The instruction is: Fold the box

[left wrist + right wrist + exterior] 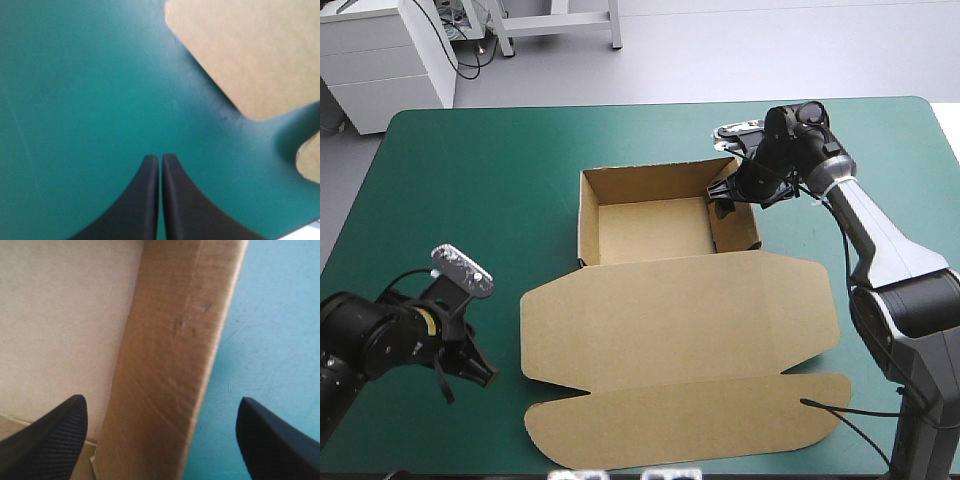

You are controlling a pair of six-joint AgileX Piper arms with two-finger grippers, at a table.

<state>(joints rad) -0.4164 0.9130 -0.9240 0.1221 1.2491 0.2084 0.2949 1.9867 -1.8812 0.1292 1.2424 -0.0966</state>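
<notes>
High view
Box: brown, mid-table on the teal-green cover; walls raised into an open tray on the far side.
Lid: flat, spread from the tray toward the near edge, tuck flap nearest.
Right gripper: at the far end of the tray's right wall, over its top edge.
Left gripper: low over the cover, near-left, just beside the lid's left edge, apart from it.

Left wrist view
Left gripper: black fingers pressed together in one point, nothing between them.
Lid: a rounded corner ahead and to the side; bare cover under the tips.

Right wrist view
Right gripper: fingers spread wide, one over the tray floor, one over the cover outside.
Right wall: runs between them, not gripped.

Step in hand: judged to be seating the right wall, with the tray formed and the lid untouched.
Next move: probably a lowering over the wall and a pinch or press along it; the left gripper must part its fingers before it can take the lid.
</notes>
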